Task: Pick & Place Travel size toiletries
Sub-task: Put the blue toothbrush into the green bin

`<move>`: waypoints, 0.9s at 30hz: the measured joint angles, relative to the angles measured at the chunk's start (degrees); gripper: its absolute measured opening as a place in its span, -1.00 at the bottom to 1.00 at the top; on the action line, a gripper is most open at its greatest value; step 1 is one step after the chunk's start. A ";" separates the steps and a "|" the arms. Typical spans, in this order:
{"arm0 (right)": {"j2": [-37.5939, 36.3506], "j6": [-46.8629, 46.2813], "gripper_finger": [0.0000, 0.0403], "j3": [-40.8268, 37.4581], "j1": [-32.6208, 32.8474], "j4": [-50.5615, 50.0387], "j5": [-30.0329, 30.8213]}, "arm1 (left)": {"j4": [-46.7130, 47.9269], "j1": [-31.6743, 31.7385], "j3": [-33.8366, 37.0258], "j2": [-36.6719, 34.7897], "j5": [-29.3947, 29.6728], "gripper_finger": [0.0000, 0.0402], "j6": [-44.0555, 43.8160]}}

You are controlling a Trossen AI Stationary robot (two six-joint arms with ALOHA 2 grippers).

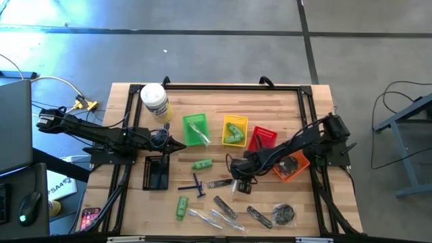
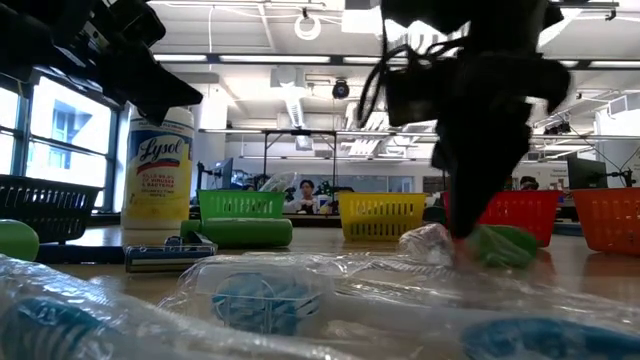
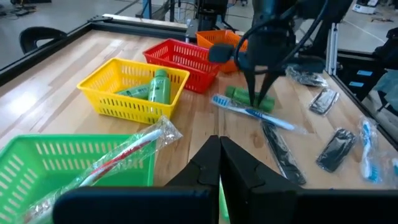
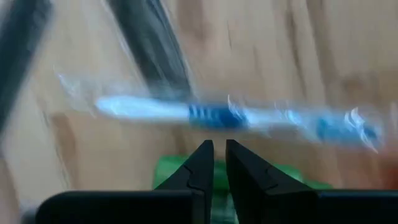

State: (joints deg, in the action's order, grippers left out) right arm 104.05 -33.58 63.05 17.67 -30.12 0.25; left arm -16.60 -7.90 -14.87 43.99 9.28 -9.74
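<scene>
My right gripper (image 3: 258, 98) points down at a green tube (image 3: 239, 95) in front of the red basket. It is nearly shut, with a narrow gap between the fingers (image 4: 219, 148). In the high view the arm hides the tube. A clear-wrapped blue toothbrush (image 4: 236, 115) lies flat just beyond it. My left gripper (image 3: 219, 146) is shut on nothing and hovers beside the green basket (image 1: 196, 128). More toiletries lie flat on the near half of the table: green bottles (image 1: 201, 164) (image 1: 181, 206), a blue razor (image 1: 197, 183), dark oblong pieces (image 1: 226, 206), clear packets (image 1: 209, 217) and a round dark pouch (image 1: 283, 214). My right gripper comes at the green tube (image 4: 171, 174) from above, fingers across its length. The tube shows on both sides of the fingers, behind their tips. It stays level near the tabletop (image 2: 505, 245).
Yellow basket (image 1: 235, 129) holds green tubes; the green basket holds a wrapped toothbrush (image 3: 124, 155). Red (image 1: 263, 137), orange (image 1: 291, 165) and black (image 1: 156, 172) baskets stand around the middle. A big white jar (image 1: 154, 101) stands at the far left corner.
</scene>
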 joint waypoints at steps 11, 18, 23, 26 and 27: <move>-0.33 -5.43 -0.77 0.00 1.05 -2.30 6.16 | 0.07 0.00 0.00 0.04 0.00 -1.00 -0.46; -0.35 -10.01 -0.50 0.00 -0.06 2.10 -3.50 | 0.06 0.00 0.00 0.04 0.00 -1.00 -1.29; -0.35 -17.00 -0.26 0.00 -2.26 3.53 -11.03 | 0.06 0.00 0.00 0.04 0.00 -1.00 -1.29; -0.35 -22.30 -0.15 0.00 -4.11 3.41 -11.31 | 0.05 0.00 0.00 0.04 -0.01 -1.00 -1.28; -0.37 -23.41 -0.13 0.00 -4.87 3.52 -11.72 | 0.07 0.00 0.00 0.04 0.00 -1.00 -1.28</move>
State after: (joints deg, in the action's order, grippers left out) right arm 103.68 -56.98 63.05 12.80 -26.59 -11.47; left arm -16.53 -7.90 -14.87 44.03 9.28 -11.02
